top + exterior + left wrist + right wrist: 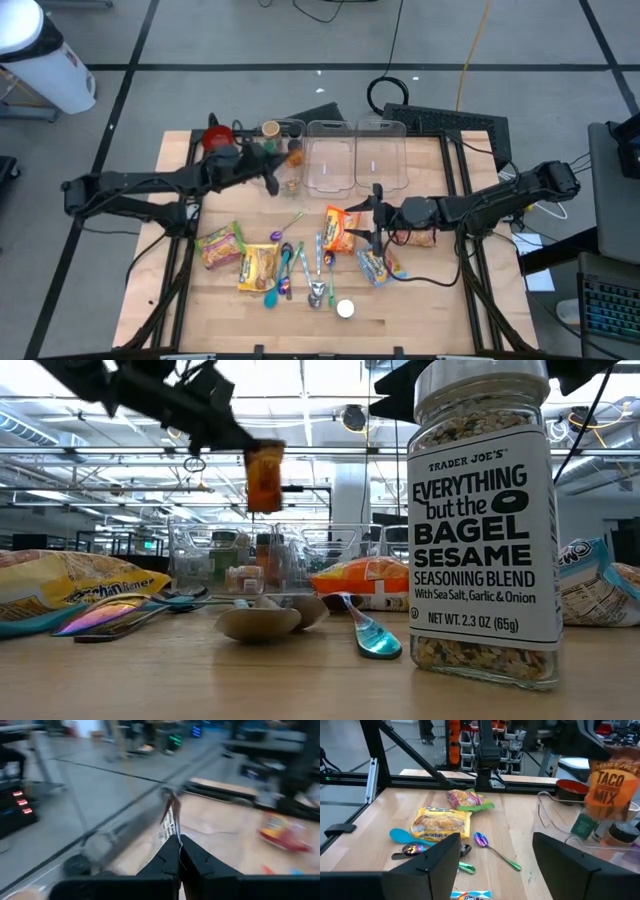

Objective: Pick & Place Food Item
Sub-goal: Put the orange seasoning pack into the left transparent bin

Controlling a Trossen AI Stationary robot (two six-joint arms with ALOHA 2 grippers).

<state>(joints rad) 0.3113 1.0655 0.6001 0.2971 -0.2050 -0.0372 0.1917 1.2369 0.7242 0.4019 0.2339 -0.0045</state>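
Taco packet in the air over the bins

The left gripper [283, 170] is clamped on an orange taco mix packet [264, 476], hanging it above the leftmost clear bin [291, 160] at the table's [420, 300] twelve o'clock edge. The right gripper [376, 222], fingers spread and empty, hovers near centre beside an orange snack bag [339, 228].

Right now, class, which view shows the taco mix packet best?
The right wrist view: the taco mix packet hangs with its label readable. The low view shows it small under the left gripper; the high view, an orange speck; the left wrist view, only its edge.
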